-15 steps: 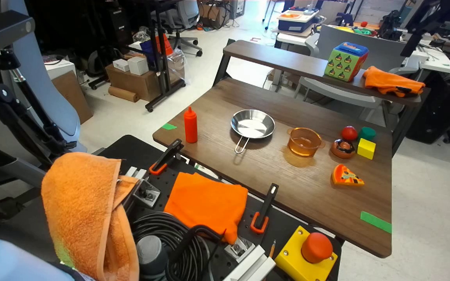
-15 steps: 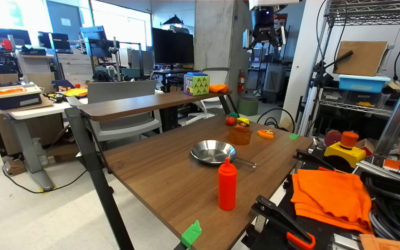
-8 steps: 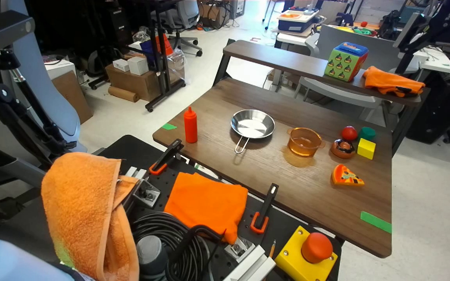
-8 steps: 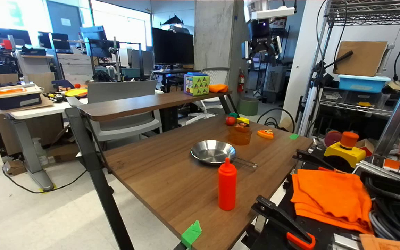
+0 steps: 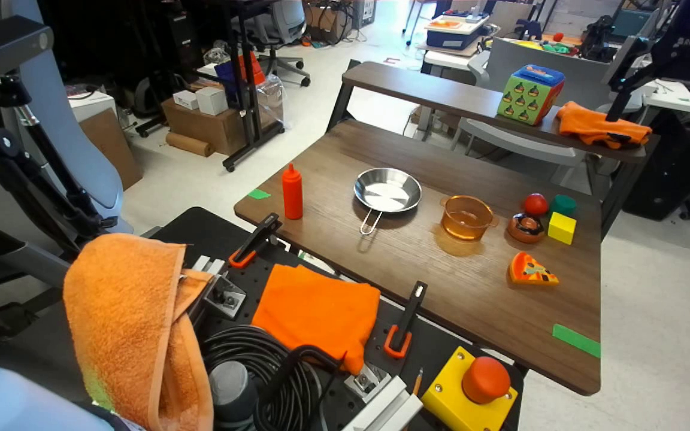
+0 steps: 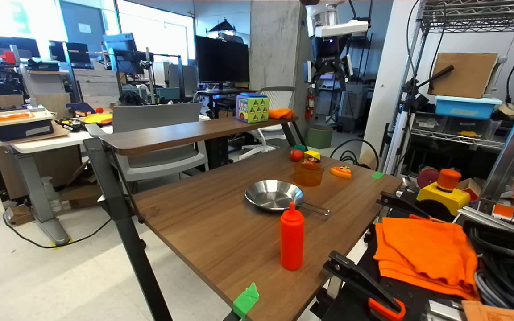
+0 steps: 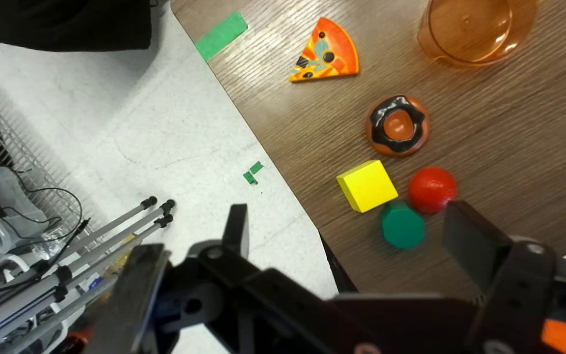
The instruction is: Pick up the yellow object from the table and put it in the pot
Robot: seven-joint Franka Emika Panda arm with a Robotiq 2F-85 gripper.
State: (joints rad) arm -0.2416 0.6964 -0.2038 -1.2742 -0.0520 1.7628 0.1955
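- Black pincer (image 6: 329,69): hangs well above one end of the counter (image 5: 477,299), seen from where I stand. Jaws spread wide apart; nothing gripped.
- Yellow block (image 7: 369,187): rests on the counter, just beside the green piece (image 7: 403,226). I cannot tell whether the two touch.
- Red ball (image 7: 433,190): on the counter, near the block, just beside the green piece.
- Brown doughnut (image 7: 399,126): lies between the block and the amber pot (image 5: 463,230), which stands upright on the counter as the destination.
- Step in hand (my judgement): approach, ahead of the grasp. Lift and transfer not yet done.
- Next move, as I judge it: centre the jaws over the block and turn them to pass clear of the green piece and the doughnut. Lower, close on two opposite faces, then lift straight up.
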